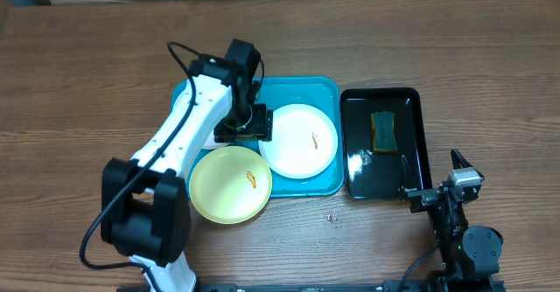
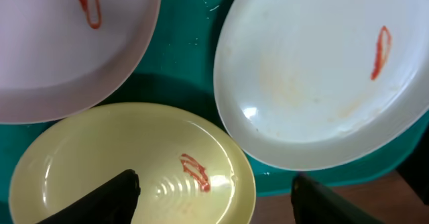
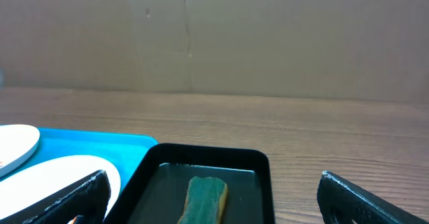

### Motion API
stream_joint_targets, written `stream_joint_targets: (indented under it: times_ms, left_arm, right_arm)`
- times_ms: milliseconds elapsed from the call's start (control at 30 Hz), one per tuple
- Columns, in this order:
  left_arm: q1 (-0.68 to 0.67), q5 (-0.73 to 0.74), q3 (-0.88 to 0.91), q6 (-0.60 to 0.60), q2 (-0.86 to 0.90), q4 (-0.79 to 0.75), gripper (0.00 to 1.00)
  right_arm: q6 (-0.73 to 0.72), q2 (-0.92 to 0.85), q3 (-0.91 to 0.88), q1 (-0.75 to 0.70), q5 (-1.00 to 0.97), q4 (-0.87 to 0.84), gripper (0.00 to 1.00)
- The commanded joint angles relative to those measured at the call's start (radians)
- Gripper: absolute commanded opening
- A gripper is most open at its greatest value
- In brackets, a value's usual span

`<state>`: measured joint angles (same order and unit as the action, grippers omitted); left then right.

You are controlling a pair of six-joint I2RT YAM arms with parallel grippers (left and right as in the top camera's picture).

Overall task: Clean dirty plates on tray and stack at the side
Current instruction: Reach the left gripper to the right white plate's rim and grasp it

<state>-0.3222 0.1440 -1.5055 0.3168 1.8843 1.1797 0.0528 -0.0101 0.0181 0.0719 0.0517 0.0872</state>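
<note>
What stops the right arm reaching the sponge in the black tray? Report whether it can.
Probably yes: the right gripper is open at the near edge of the black tray, the green sponge lies uncovered straight ahead, nothing between.

Overhead down, wrists close, tray shared

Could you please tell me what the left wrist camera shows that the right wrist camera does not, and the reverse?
Only the left wrist view shows the yellow-green plate and the smear on it. Only the right wrist view shows the green sponge lying in the black tray. Both views show the turquoise tray and a white plate on it.
</note>
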Motion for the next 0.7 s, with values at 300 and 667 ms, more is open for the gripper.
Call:
stream_joint_targets:
  times_ms: [300, 667]
  left_arm:
    - [-0.060, -0.032, 0.145, 0.035, 0.038, -0.236, 0.45]
    - [-0.065, -0.094, 0.163, 0.036, 0.042, -0.321, 0.47]
  right_arm:
    - [-0.003, 0.007, -0.010, -0.006, -0.006, -0.006, 1.00]
    - [-0.003, 0.007, -0.010, -0.006, -0.006, -0.006, 1.00]
